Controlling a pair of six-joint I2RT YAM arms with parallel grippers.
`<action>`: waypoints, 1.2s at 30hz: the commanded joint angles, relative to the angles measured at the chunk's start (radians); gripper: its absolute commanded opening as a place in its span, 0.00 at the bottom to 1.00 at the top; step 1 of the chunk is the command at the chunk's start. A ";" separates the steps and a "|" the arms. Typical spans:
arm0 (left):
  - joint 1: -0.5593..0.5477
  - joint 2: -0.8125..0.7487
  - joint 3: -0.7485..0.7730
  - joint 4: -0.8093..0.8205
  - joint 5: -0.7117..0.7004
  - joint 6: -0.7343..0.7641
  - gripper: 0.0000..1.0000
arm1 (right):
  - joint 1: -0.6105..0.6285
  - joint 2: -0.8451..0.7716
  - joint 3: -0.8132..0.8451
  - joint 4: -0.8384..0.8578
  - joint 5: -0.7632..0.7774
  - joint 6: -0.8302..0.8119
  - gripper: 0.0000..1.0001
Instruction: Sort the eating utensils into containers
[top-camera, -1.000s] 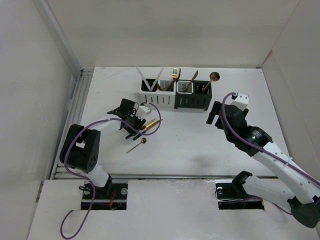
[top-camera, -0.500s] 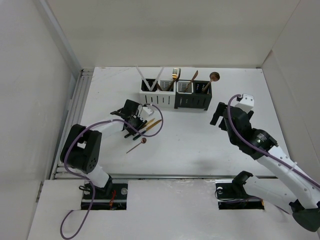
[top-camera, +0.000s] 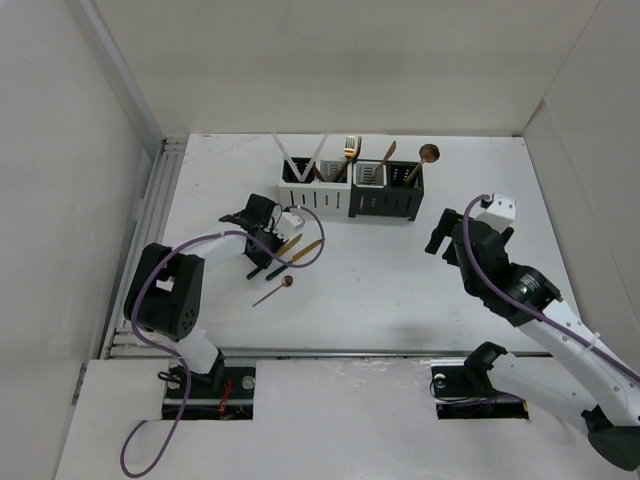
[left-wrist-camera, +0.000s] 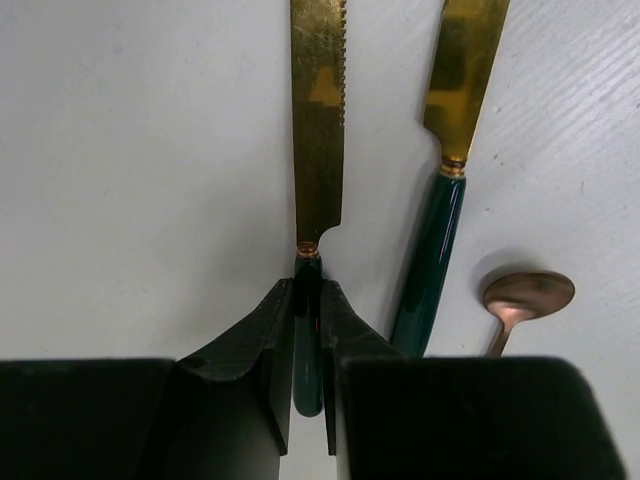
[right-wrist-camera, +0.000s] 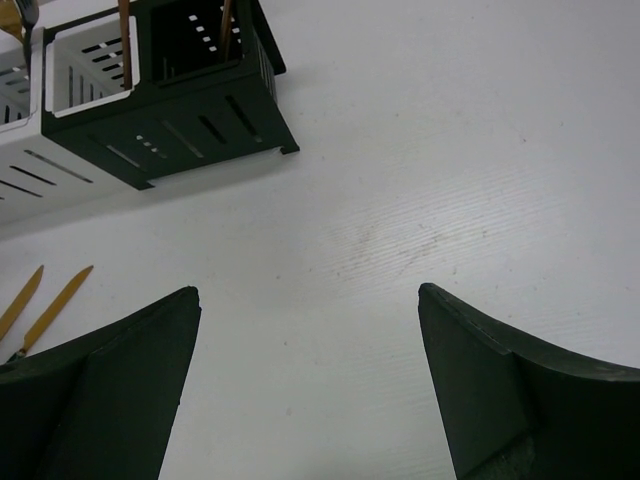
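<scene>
The left gripper (left-wrist-camera: 308, 300) has just clamped the gold knife (left-wrist-camera: 318, 120) by its green handle — snugly, it seems, ready for lifting — while the right gripper (right-wrist-camera: 308, 300) backs off, spread empty.

No writing, brand or number can be read in any view; the containers (top-camera: 350, 190) at upper centre show only plain slots. The knife (left-wrist-camera: 318, 120) at top centre of the left wrist view shows bare gold metal.
</scene>
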 joint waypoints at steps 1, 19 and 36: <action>0.011 -0.042 0.038 -0.107 0.000 -0.019 0.00 | 0.007 -0.010 -0.014 0.013 0.028 0.000 0.94; -0.036 -0.389 0.297 0.086 0.278 -0.140 0.00 | -0.074 0.119 0.025 0.353 -0.101 -0.169 0.99; -0.186 0.344 0.821 0.837 0.404 -0.409 0.00 | -0.294 0.334 0.146 0.235 -0.236 -0.190 0.99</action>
